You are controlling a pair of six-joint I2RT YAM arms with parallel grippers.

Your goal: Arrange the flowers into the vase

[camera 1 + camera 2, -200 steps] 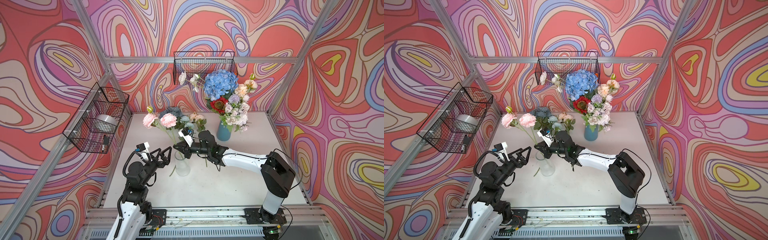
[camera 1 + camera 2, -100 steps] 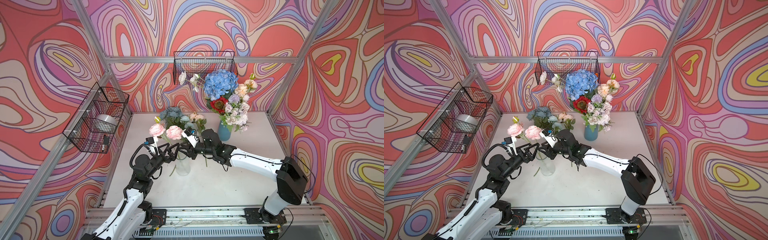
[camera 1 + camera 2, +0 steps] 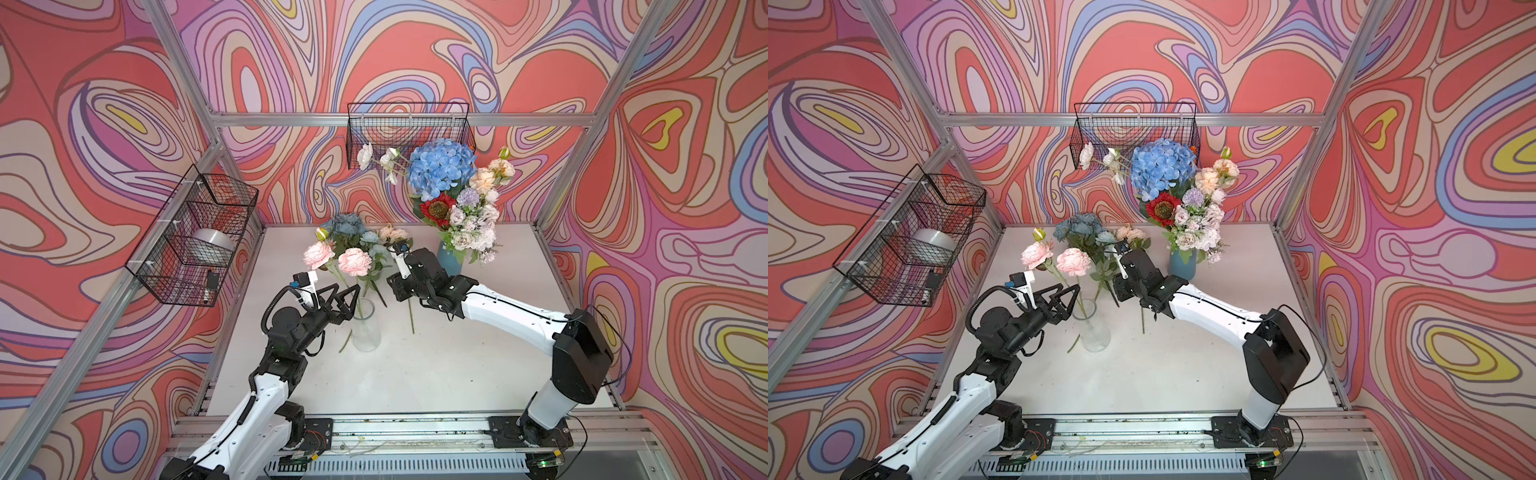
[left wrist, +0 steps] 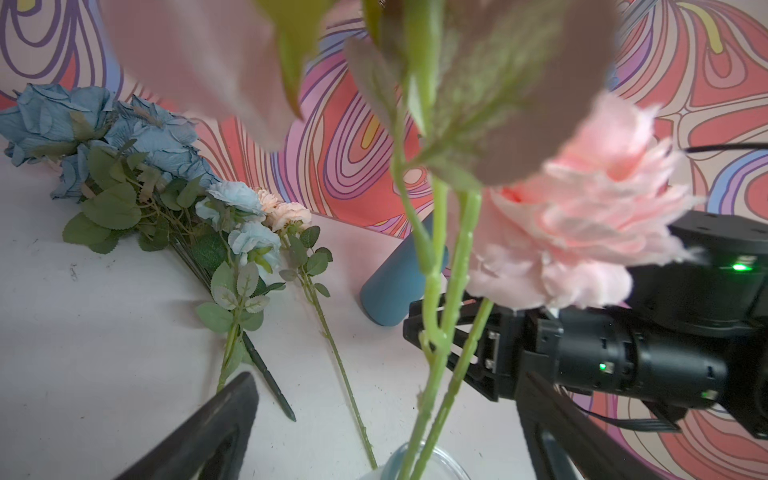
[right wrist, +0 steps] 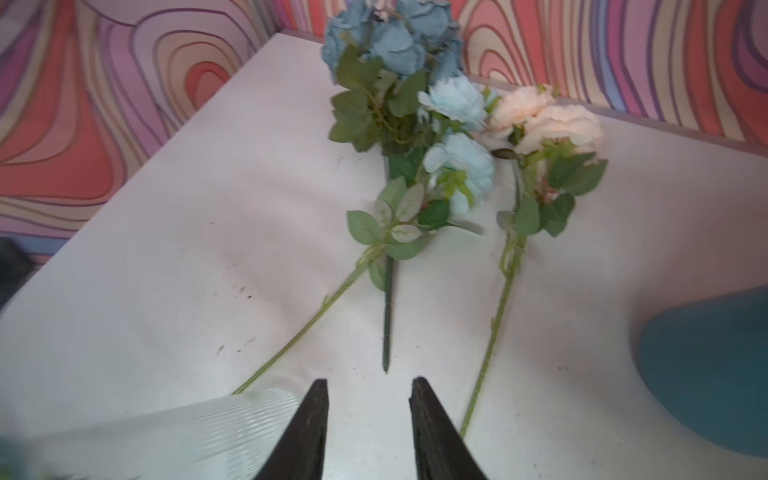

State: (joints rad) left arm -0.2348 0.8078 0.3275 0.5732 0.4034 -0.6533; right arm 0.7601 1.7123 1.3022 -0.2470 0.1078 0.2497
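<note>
Right wrist view: your right claw (image 5: 370,384) is narrowly parted and empty over the surface (image 5: 145,270), with the loose flowers (image 5: 457,166), blue and cream, lying just ahead. Your left claw (image 3: 347,289) is wide, either side of the pink flowers (image 3: 355,262), whose stems stand in the glass vase (image 3: 365,328).

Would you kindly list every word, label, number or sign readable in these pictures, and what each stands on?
None can be read.
The small black item in the black wire basket is too small to show any marking.
The blue vase and clear glass vase bear no text.
</note>
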